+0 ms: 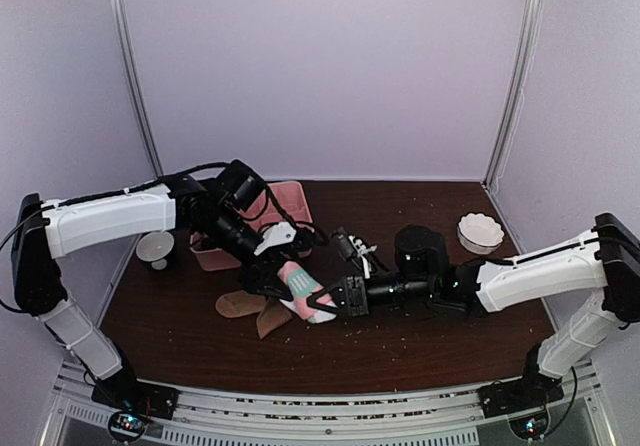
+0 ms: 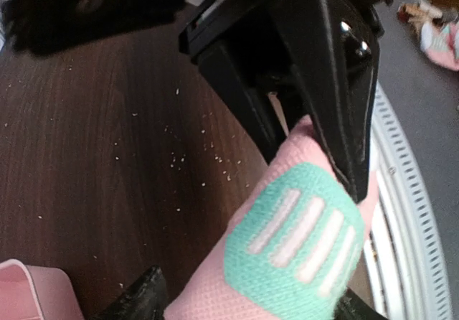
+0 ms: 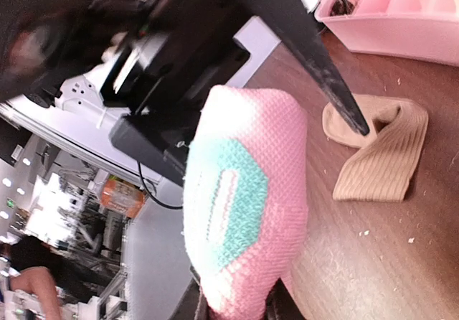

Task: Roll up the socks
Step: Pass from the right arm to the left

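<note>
A pink sock (image 1: 305, 291) with mint-green and white patches is held by my right gripper well above the table. My left gripper (image 1: 268, 274) is part open around its left end. In the left wrist view the sock (image 2: 287, 248) fills the space between my fingers (image 2: 140, 302). My right gripper (image 1: 343, 296) is shut on its right end. In the right wrist view the sock (image 3: 247, 205) rises from that gripper (image 3: 237, 309). Tan-beige socks (image 1: 245, 306) lie flat on the table left of and below the pink sock. One tan sock shows in the right wrist view (image 3: 380, 151).
A pink divided tray (image 1: 293, 198) stands behind the left gripper and shows in the right wrist view (image 3: 401, 19). A white cup (image 1: 155, 249) is at the left, a white scalloped bowl (image 1: 480, 232) at the right. Crumbs dot the dark wooden table (image 1: 420, 336).
</note>
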{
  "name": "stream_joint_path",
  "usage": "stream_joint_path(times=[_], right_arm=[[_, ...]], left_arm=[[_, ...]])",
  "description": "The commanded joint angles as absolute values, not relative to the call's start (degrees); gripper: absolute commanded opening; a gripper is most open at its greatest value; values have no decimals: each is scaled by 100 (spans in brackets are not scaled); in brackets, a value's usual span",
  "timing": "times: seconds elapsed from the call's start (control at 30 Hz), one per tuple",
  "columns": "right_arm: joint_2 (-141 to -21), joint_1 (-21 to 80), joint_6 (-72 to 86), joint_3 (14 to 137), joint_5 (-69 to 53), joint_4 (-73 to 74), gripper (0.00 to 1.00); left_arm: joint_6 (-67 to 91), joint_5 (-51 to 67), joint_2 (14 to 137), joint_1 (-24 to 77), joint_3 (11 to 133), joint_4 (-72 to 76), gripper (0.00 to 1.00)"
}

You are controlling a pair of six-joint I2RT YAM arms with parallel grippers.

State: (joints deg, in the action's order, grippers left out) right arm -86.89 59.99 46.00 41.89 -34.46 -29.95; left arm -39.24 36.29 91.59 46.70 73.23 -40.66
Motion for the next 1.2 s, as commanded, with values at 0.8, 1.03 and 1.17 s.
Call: stream_joint_path(times=[0.8, 1.03, 1.17], right_arm=[[-8045, 6740, 2360, 5583, -1761, 0, 0], [-8058, 6737, 2351, 5773, -1859, -13, 0], [-8038, 6733, 2336, 5819, -1880, -108, 0]], left_arm=[[-1942, 5732, 8322, 4274, 7872, -4756, 77], [-2041, 5679, 8570, 4281, 7889, -4849, 70], [-2060, 5773, 8671, 4280, 7785, -4852, 71]])
